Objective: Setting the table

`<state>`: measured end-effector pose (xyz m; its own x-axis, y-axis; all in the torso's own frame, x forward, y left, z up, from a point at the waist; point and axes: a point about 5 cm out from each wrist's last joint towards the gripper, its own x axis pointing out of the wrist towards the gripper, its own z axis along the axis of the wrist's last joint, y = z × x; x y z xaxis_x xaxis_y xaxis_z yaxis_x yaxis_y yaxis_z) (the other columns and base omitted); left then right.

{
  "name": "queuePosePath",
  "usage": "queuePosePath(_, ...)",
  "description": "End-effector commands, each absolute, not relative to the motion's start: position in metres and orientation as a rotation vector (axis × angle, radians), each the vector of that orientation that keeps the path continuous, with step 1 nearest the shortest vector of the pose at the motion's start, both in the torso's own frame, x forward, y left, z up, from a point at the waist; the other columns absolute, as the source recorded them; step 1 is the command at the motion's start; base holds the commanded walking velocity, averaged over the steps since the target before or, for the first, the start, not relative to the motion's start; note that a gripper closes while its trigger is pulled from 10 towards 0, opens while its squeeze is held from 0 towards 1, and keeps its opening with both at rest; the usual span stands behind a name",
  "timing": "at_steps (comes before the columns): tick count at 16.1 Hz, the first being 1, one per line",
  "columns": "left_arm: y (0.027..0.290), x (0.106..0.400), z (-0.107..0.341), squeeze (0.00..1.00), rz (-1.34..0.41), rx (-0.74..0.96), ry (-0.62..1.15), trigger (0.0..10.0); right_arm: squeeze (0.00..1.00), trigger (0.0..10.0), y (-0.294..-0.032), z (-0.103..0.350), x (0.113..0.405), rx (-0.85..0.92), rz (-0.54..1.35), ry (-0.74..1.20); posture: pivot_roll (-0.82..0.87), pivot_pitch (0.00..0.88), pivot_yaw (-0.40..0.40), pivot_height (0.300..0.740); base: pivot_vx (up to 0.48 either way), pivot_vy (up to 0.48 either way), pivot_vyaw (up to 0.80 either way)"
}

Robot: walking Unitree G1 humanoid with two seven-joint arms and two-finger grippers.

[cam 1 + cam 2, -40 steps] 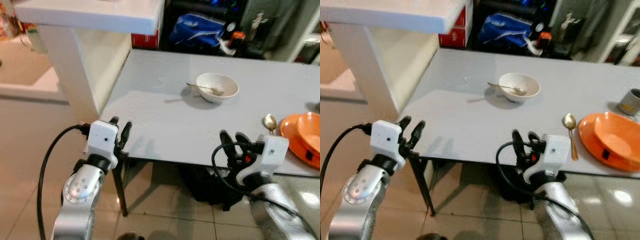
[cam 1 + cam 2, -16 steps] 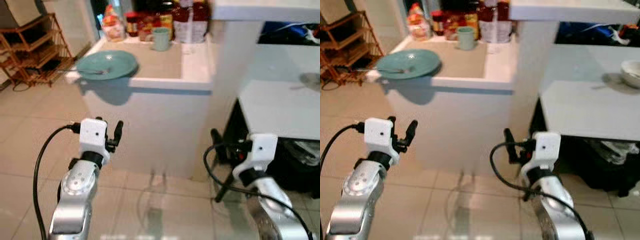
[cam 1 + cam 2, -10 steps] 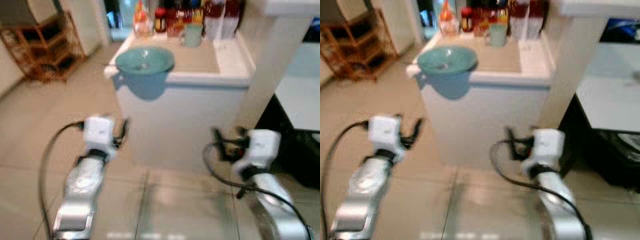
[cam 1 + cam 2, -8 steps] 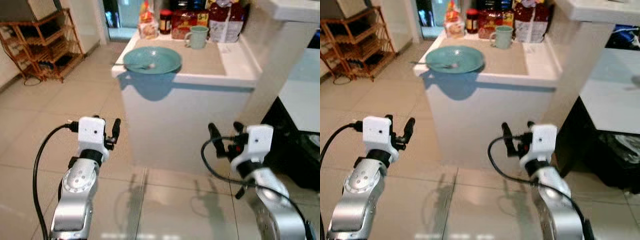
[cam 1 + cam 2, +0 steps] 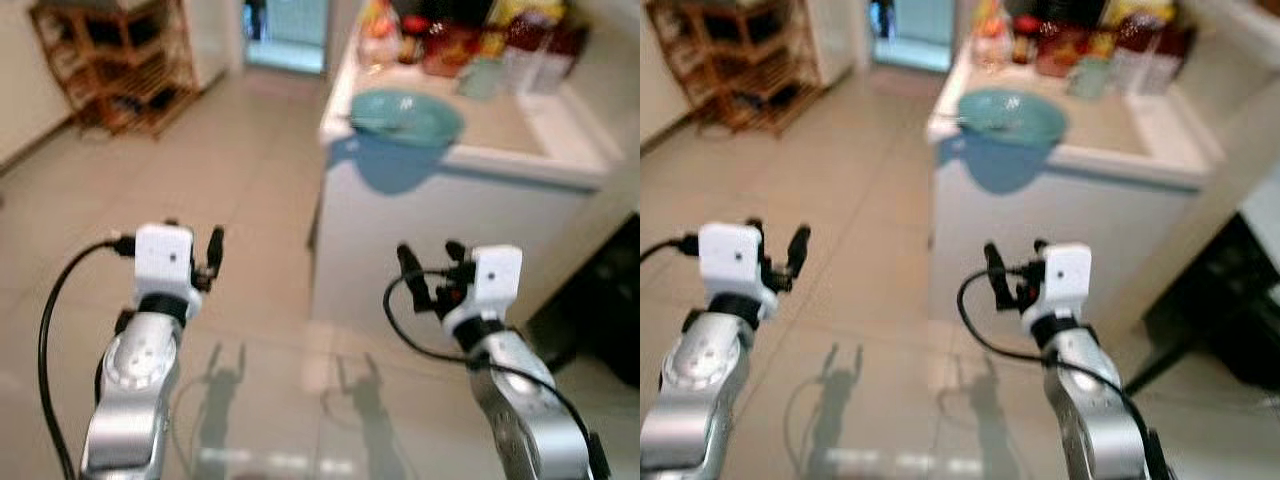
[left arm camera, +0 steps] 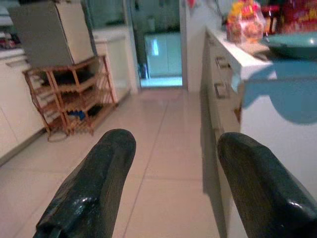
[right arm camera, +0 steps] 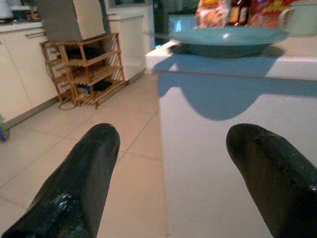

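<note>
A teal plate (image 5: 405, 112) with a utensil lying in it rests at the near corner of a white counter (image 5: 450, 230), ahead and to my right. A pale green mug (image 5: 1090, 75) stands behind the plate. My left gripper (image 5: 195, 238) is held up over the floor tiles, open and empty, left of the counter. My right gripper (image 5: 430, 262) is open and empty too, in front of the counter's white side and below the plate. Past the open right gripper (image 7: 173, 136) in the right wrist view, the plate (image 7: 228, 39) sits above finger height.
Jars and food packets (image 5: 440, 45) line the back of the counter. A wooden rack (image 5: 110, 60) stands at the far left by a doorway. Beige floor tiles (image 5: 250, 170) spread between the rack and the counter. The picture is slightly blurred.
The whole picture has shifted: the counter and plate now lie further right and the rack is nearer the middle, so the camera turned left. Both grippers remain open and empty.
</note>
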<state>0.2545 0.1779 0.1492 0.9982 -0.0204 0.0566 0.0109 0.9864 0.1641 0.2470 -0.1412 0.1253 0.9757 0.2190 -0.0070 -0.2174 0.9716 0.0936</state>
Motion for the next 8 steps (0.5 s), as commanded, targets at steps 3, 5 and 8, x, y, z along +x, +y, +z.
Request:
queuePosePath(3,0.169,0.245,0.147,0.00,-0.045,0.178,-0.059,10.0,0.00,10.0,-0.151,0.126,0.248,0.069,0.197,0.029,0.09,0.067,-0.075,0.740,0.000,0.000,0.00)
queuePosePath(5,0.161,0.244,0.153,0.00,-0.085,0.195,-0.074,10.0,0.00,10.0,-0.154,0.128,0.246,0.071,0.194,0.020,0.08,0.087,-0.084,0.740,0.000,0.000,0.00)
queuePosePath(8,0.148,0.248,0.167,0.00,-0.135,0.187,-0.122,10.0,0.00,10.0,-0.154,0.137,0.248,0.092,0.199,0.002,0.06,0.132,-0.089,0.740,0.000,0.000,-0.19)
